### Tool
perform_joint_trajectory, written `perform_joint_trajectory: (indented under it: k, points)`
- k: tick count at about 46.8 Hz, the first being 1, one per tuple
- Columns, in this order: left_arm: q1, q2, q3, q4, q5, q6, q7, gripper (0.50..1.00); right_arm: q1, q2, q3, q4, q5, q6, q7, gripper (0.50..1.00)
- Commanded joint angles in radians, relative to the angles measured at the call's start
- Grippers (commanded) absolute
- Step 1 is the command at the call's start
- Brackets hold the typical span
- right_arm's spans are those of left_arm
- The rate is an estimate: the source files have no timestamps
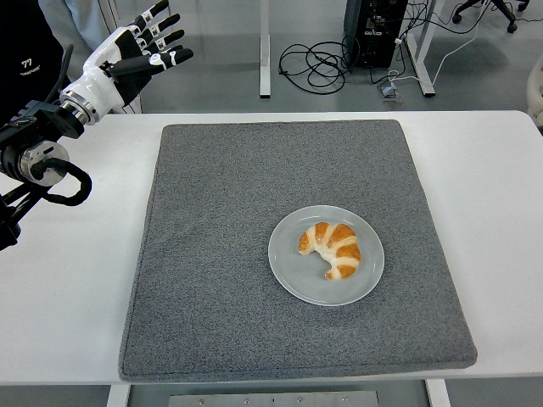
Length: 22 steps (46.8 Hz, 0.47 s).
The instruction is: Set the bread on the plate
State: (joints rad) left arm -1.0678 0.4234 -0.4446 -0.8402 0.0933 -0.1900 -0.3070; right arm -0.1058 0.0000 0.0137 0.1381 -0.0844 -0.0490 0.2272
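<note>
The bread (330,250) (a croissant) lies on the plate (289,268), which sits on the grey mat (212,254) right of its centre. The left hand (136,52) is raised at the table's (68,280) far left corner, well apart from the plate, fingers spread and holding nothing. A person (30,51) stands behind it.

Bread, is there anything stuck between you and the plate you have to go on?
No, nothing visible. The bread already lies right on the plate, touching it, in the middle of the grey mat. The left hand is up at the far left corner with spread, empty fingers, well apart from it.
</note>
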Motion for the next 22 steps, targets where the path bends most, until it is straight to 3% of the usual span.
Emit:
perform_joint_trajectory:
  k: [1, 8, 22]
  points:
    - [0.008, 0.000, -0.006, 0.000, -0.017, 0.001, 0.009, 0.969, 0.000, 0.000, 0.000, 0.000, 0.000, 0.000, 0.000, 1.000]
    - [0.029, -0.003, -0.006, 0.000, -0.041, 0.004, 0.046, 0.969, 0.000, 0.000, 0.000, 0.000, 0.000, 0.000, 0.000, 1.000]
    - [0.045, -0.005, -0.006, 0.000, -0.040, 0.001, 0.046, 0.972, 0.000, 0.000, 0.000, 0.000, 0.000, 0.000, 0.001, 1.000]
